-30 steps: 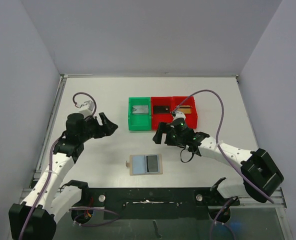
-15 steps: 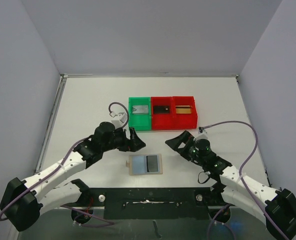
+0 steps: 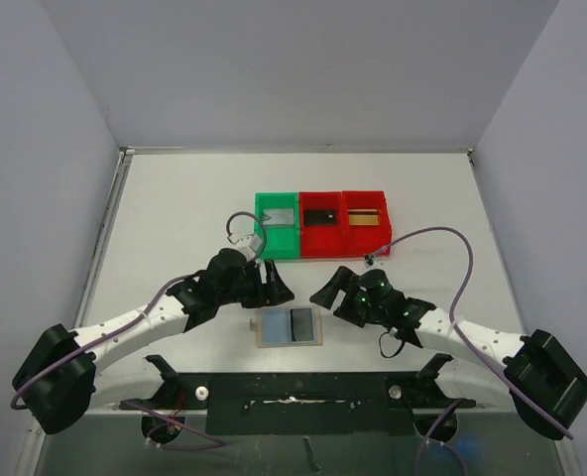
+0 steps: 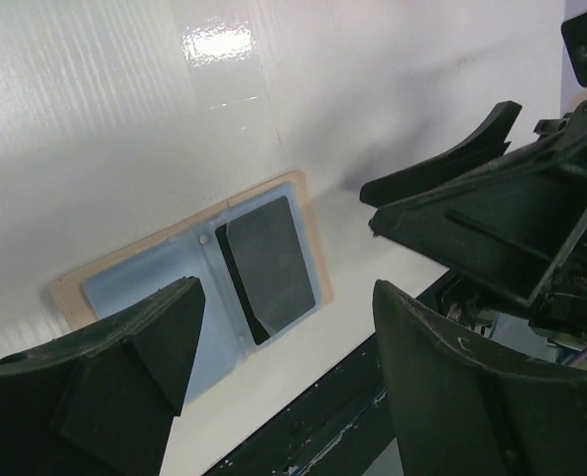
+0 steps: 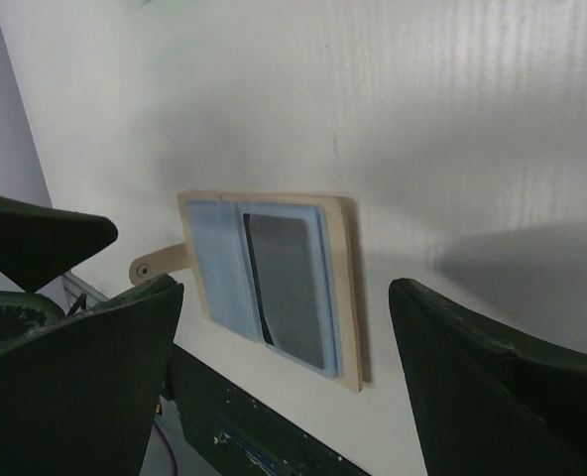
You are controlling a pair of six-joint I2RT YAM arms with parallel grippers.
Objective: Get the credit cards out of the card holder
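The card holder (image 3: 271, 327) lies open on the table, tan outside and light blue inside, with its snap tab (image 3: 253, 324) to the left. A dark card (image 3: 301, 323) sits in its right pocket. It also shows in the left wrist view (image 4: 145, 283) and the right wrist view (image 5: 214, 268), with the dark card (image 4: 266, 263) (image 5: 289, 288) in both. My left gripper (image 3: 277, 289) is open and empty just behind the holder's left part. My right gripper (image 3: 325, 292) is open and empty just behind its right edge. A silver card (image 3: 280, 216), a black card (image 3: 320, 215) and a gold card (image 3: 366, 215) lie in the bins.
A green bin (image 3: 261, 238) and two red bins (image 3: 323, 241) (image 3: 385, 226) stand in a row behind the grippers. The black base rail (image 3: 293, 389) runs along the near table edge, close to the holder. The grippers' tips are near each other above the holder.
The left arm swung in from the far left to the card holder. The right arm left the bins, drew back to the right, then came in to the holder's right side.
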